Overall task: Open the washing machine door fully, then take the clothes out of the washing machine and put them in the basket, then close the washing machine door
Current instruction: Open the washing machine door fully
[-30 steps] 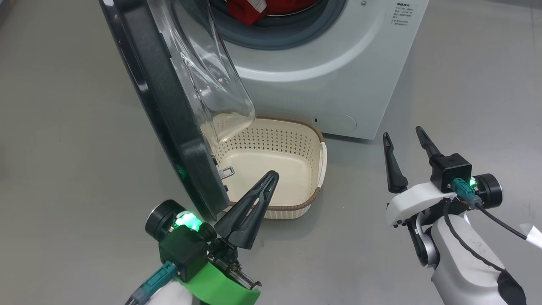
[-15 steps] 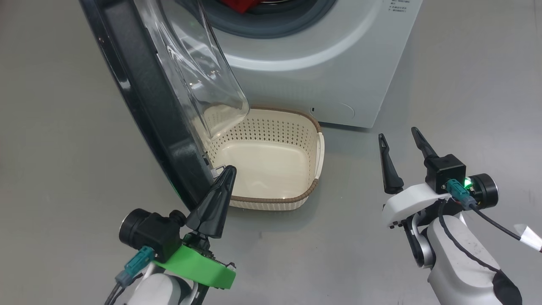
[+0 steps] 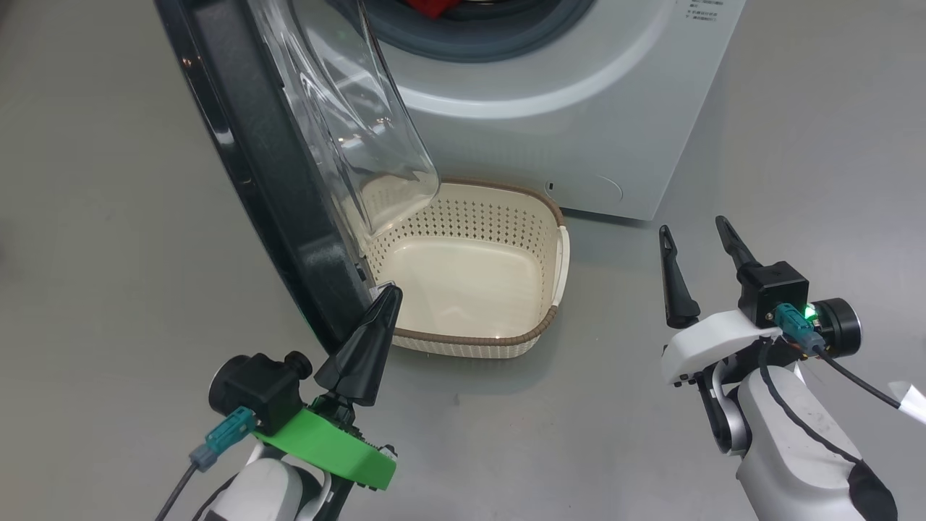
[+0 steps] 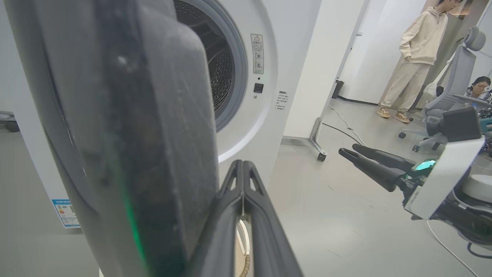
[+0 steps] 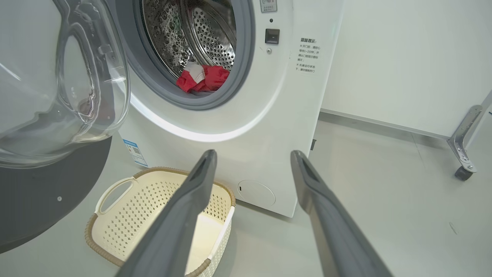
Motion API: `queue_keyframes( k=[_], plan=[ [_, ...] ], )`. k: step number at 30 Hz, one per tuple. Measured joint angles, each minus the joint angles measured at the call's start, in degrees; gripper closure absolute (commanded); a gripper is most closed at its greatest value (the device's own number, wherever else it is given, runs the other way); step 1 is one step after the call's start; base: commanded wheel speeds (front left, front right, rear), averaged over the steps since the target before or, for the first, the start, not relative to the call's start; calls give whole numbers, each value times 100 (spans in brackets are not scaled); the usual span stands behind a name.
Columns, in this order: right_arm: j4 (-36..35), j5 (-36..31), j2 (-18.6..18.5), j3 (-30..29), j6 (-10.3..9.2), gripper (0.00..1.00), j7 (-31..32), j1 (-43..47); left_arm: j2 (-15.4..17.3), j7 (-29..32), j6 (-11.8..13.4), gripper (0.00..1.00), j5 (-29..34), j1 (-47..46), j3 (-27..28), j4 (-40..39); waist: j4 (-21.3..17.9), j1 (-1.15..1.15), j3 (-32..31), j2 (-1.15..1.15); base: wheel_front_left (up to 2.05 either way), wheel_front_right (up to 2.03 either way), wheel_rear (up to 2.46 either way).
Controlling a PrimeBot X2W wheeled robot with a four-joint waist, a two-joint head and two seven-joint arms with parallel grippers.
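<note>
Now the door point(image 3: 278, 188) stands swung out at 10 o'clock in the head view. It is a wide glossy black rim seen edge-on, with a bulging clear glass bowl point(image 3: 362, 123) on its inner side that overhangs the basket's far-left corner. The washer point(image 3: 579, 108) is smooth and white at 12 o'clock, with a grey rubber gasket point(image 5: 246, 57) and a perforated steel drum point(image 5: 207, 34). The clothes point(image 5: 203, 79), crumpled red fabric with a white patch, lie in the drum at its front lip. The basket point(image 3: 470, 339) is cream perforated plastic with rounded corners and a brown woven-look rim. It sits at centre on the matt grey floor point(image 3: 108, 289), just in front of the washer.

The left gripper point(image 3: 389, 291), at 7 o'clock, has its 2 dark tapered fingers pressed together on nothing. Its tip is just beside the door's lower inner edge; I cannot tell whether it touches. The right gripper point(image 3: 692, 225), at 4 o'clock, is spread wide and empty above the floor, well apart from the basket.

1.0 s ago the left gripper's tip lay over the basket's near-left part and its wrist light glowed bright green. It has since swung left to the door's edge, and that light is hidden. Since 0.5 s ago it has barely changed against the door. The whole head view has shifted a little, so the camera moved, and less of the clothes shows at the top edge. The right gripper keeps the same spread.
</note>
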Motion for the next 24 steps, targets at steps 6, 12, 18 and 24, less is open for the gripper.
queue_keyframes(
  k=[6, 12, 18, 24],
  plan=[
    [46, 1, 36, -16, 48, 0, 0, 18, -73, 0, -1, 100, -41, 47, 179, 93, 127, 0, -55, 0, 0, 0, 0],
    [93, 19, 55, -112, 112, 0, 0, 134, -64, 0, 119, 100, -51, 174, 688, 233, 294, 0, -146, 0, 0, 0, 0],
    [102, 19, 113, -104, 181, 0, 0, 174, 69, 0, 399, 100, -43, 373, 1329, 320, 417, 0, -233, 0, 0, 0, 0],
    [104, 18, 126, -118, 229, 0, 0, 173, 218, 0, 548, 100, -37, 428, 1798, 500, 430, 0, -234, 0, 0, 0, 0]
  ],
)
